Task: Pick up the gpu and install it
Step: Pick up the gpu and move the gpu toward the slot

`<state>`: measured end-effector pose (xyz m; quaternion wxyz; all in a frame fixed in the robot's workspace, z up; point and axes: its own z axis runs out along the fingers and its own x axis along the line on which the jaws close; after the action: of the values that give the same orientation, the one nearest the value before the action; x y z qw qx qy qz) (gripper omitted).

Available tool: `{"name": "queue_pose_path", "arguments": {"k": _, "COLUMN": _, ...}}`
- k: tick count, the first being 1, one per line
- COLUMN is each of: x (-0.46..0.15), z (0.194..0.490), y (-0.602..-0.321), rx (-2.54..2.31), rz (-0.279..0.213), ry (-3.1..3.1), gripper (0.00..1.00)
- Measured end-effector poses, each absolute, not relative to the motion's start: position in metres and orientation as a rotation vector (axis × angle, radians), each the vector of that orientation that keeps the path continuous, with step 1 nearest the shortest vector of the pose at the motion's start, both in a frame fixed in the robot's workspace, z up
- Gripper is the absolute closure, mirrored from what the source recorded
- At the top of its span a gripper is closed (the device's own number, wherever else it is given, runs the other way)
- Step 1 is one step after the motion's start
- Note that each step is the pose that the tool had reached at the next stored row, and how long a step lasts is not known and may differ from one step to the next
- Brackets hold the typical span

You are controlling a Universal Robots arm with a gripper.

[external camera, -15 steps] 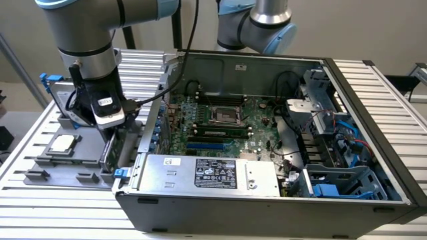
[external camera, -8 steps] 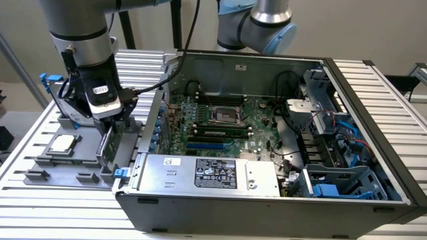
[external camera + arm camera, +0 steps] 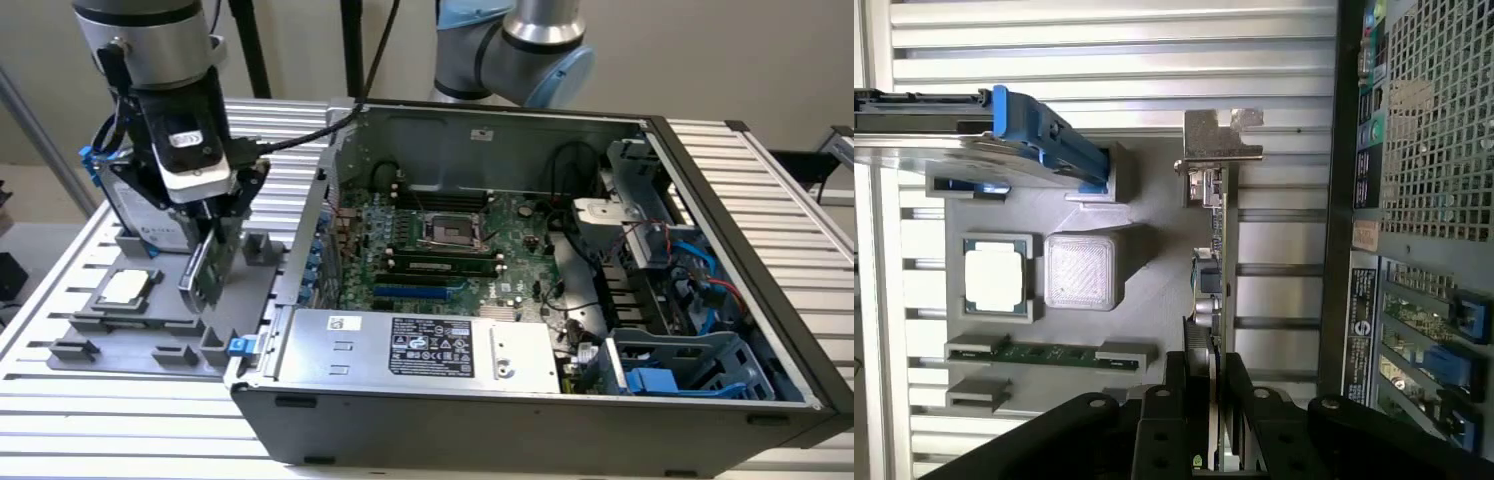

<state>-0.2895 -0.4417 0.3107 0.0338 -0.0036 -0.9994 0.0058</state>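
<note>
Beside the case (image 3: 534, 430), claw (image 3: 1216, 388) clamps gpu (image 3: 1216, 265) edge-on.

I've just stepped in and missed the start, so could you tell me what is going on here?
The arm's gripper is shut on the gpu, which stands on edge over the grey parts tray beside the open computer case. Whether the card has left its holder is unclear. It is not yet in the case.

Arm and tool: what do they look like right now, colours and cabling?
The arm is silver tubing with pale-blue joint caps. The tool is black, with dark fingers, a grey-white box on its front and black cable trailing off.
</note>
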Motion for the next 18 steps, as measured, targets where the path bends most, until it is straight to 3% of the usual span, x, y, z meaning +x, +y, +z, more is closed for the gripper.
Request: {"name": "queue_pose_path", "arguments": {"k": 18, "x": -0.243, "z": 0.393, "y": -0.442, "rx": -0.011, "rz": 0.018, "ry": -3.059, "gripper": 0.74}}
